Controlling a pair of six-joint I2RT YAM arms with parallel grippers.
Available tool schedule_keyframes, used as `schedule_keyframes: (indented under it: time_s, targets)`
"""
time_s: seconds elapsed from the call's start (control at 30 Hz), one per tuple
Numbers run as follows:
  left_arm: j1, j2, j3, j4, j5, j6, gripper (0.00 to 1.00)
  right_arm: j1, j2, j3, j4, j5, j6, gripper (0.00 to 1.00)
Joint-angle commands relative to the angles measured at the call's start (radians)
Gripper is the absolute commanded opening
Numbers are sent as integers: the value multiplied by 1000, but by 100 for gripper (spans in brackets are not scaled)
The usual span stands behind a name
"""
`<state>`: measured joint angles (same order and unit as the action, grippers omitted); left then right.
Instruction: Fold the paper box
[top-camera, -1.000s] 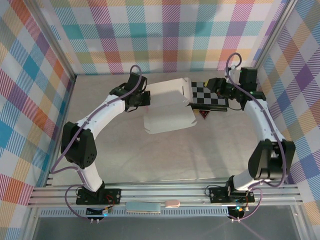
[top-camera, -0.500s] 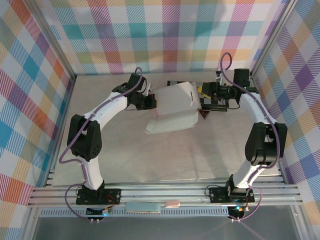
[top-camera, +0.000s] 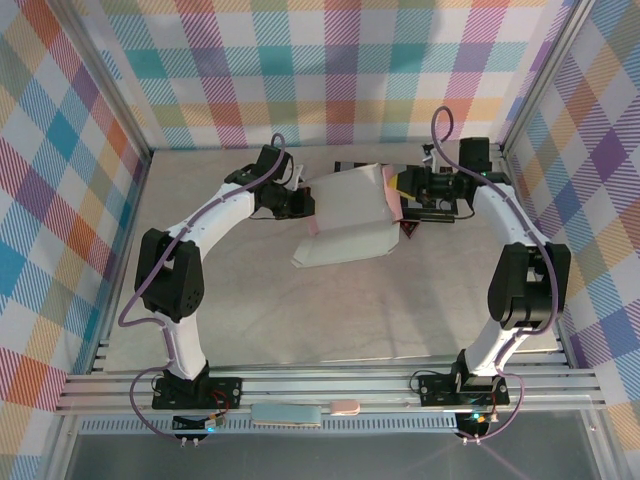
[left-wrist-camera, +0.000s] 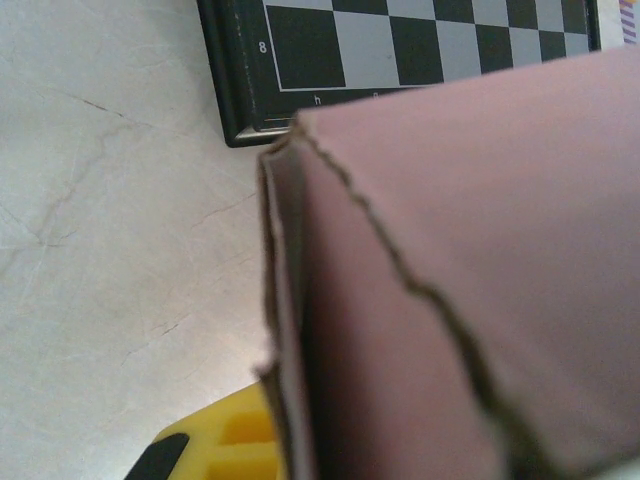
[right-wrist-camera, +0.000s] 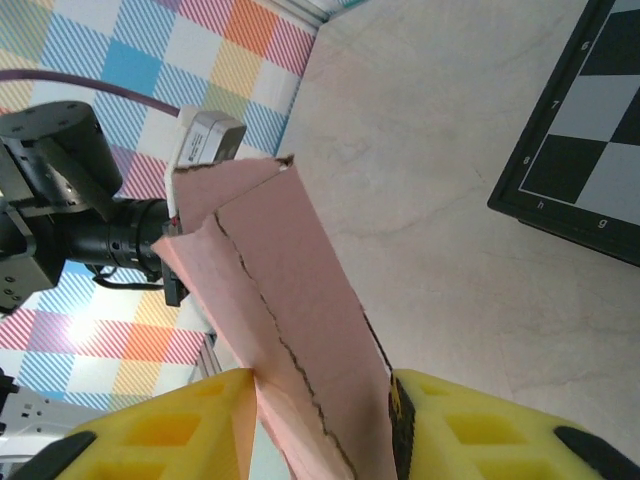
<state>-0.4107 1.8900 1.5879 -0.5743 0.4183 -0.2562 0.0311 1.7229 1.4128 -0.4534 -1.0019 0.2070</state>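
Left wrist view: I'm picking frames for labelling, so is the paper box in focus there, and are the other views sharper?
Left wrist view: the paper box blurs near the lens; the chequered board behind is sharp. Right wrist view: its jagged edges are crisp. Top external view: evenly lit, only faint shadows.

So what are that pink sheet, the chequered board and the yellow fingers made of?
The paper box looks like thin matt pink cardboard: sharp creases, ragged fibrous edges. The chequered board seems rigid, perhaps plastic or coated board, with a smooth black frame. The fingers of the right gripper look like moulded yellow plastic, with recessed pockets.
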Motion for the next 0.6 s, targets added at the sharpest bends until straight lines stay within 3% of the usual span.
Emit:
schedule_keyframes:
  time_s: [0.0,0.57]
  targets:
    - [3,-9,29,-6,19,22,0,30,7,47,-46,31,-58,39]
    - [-14,-36,20,-24,-24,46,0,157,-27,102,-192,385,-190,43]
